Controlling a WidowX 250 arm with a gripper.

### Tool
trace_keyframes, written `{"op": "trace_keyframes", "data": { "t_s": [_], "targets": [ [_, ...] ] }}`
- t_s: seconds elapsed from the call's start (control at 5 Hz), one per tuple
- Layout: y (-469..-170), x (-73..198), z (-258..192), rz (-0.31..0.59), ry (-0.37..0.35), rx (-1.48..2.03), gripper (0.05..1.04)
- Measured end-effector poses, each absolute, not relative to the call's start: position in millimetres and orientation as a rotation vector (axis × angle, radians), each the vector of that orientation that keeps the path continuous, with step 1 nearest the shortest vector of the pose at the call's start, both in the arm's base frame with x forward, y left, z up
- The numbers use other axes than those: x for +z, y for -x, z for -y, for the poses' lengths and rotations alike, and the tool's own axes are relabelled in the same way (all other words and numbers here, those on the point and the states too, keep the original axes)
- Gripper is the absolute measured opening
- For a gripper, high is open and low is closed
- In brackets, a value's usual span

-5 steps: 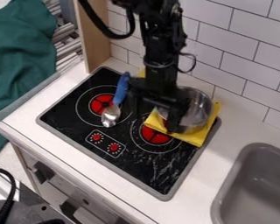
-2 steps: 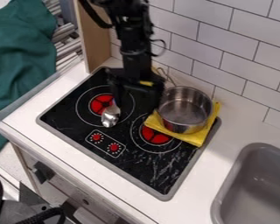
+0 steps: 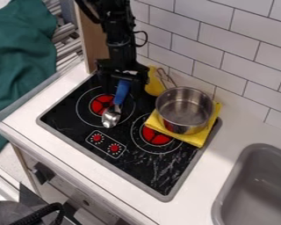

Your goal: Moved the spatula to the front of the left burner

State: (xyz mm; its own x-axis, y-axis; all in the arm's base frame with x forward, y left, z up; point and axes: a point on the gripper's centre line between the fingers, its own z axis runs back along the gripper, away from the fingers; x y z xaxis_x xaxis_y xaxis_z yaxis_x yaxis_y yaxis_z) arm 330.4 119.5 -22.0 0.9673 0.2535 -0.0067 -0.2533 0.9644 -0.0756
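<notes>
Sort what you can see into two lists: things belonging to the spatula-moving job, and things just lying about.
Job:
- blue-handled, spoon-like utensil
- left burner
- gripper, over the handle

Lying about:
- metal pot
- yellow cloth under it
- green cloth

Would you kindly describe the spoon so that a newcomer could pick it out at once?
Find the black cooktop, then its left burner. Lying partly over it is a slim spoon, metal bowl toward the red dials. Its blue handle sets it apart from the round metal pot nearby.
</notes>
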Motion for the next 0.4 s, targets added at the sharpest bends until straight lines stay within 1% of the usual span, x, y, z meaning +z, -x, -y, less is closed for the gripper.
{"op": "trace_keyframes", "data": {
  "t_s": [0.2,0.4],
  "targets": [
    [-331,-23,-123,0.007,0.058,0.258,1.005],
    [-326,-40,-125,-0.026,0.038,0.260,1.004]
  ]
}}
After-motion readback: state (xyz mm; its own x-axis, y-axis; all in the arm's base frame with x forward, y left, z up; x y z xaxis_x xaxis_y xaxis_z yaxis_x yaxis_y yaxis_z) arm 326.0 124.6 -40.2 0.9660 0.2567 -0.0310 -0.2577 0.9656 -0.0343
